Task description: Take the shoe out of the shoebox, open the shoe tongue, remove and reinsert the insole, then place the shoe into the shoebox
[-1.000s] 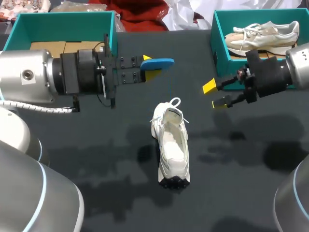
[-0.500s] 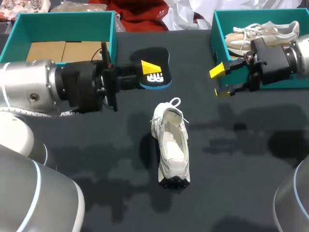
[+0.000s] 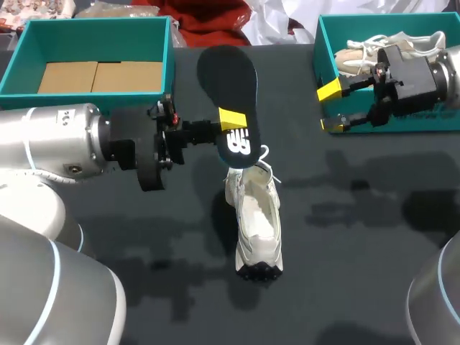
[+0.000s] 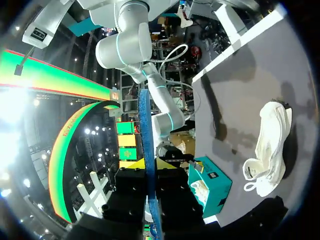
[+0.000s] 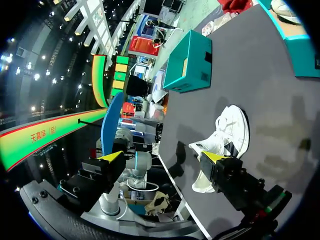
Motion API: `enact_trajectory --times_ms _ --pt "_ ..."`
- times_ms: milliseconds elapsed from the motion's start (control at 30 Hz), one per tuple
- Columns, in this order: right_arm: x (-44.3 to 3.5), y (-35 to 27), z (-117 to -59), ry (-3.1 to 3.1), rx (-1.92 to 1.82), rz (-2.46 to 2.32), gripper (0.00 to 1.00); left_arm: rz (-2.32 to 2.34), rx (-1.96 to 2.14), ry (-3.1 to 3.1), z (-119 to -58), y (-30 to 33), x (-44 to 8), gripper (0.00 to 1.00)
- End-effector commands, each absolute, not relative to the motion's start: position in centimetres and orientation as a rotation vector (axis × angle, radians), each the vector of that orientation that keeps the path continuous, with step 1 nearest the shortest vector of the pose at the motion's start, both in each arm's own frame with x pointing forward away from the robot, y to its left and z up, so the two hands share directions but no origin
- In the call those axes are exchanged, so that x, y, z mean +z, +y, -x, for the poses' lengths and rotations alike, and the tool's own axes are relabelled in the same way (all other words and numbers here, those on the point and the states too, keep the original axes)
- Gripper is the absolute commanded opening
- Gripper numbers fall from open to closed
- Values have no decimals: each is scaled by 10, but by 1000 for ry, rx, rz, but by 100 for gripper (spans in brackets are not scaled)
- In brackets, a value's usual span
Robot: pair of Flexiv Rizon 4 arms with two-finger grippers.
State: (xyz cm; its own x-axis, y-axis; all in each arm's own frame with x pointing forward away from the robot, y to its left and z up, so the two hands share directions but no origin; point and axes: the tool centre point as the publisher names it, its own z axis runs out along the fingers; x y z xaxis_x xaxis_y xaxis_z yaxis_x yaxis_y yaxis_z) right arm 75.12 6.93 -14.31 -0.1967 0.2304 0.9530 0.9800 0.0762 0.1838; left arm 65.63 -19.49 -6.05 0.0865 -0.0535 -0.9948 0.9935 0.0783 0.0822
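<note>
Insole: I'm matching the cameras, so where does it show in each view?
Head view: insole in the left gripper, just beyond the white shoe.
Left wrist view: edge-on blue strip clamped in its own gripper.
Right wrist view: blue, upright, ahead of the right gripper, past the shoe.
Shared landmark: the white shoe.

Black table (image 3: 359,287), white shoe (image 3: 255,215) at centre, left shoebox (image 3: 93,22) and right shoebox (image 3: 325,50) behind

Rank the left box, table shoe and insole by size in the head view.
1. Left box: largest.
2. Shoe and insole look about alike; the insole is held up nearer the camera, so no ranking.
</note>
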Motion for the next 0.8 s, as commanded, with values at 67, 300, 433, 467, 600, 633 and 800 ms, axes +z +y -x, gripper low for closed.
enact_trajectory --times_ms 67,300,433,467,600,633,800 --pt "-147 71 -757 -1515 -1164 1287 100 -1136 -1066 1061 -669 -206 -78 0" --pt "-147 71 -757 -1515 -1164 1287 100 -1136 -1066 1061 -669 -206 -78 0" --pt "-147 72 -758 -1511 -1168 1287 100 -1127 -1081 1065 -670 -207 -81 0" --pt "-147 74 -761 -1509 -1169 1288 100 -1151 -1049 1071 -673 -211 -86 0" --pt "-143 86 -770 -1537 -1191 1251 100 -1168 -1042 1092 -685 -221 -103 0" --pt "-143 88 -771 -1543 -1192 1247 100 -1173 -1037 1105 -687 -222 -105 0" --pt "-145 101 -775 -1561 -1191 1224 100 -1185 -1034 1138 -701 -229 -119 0"
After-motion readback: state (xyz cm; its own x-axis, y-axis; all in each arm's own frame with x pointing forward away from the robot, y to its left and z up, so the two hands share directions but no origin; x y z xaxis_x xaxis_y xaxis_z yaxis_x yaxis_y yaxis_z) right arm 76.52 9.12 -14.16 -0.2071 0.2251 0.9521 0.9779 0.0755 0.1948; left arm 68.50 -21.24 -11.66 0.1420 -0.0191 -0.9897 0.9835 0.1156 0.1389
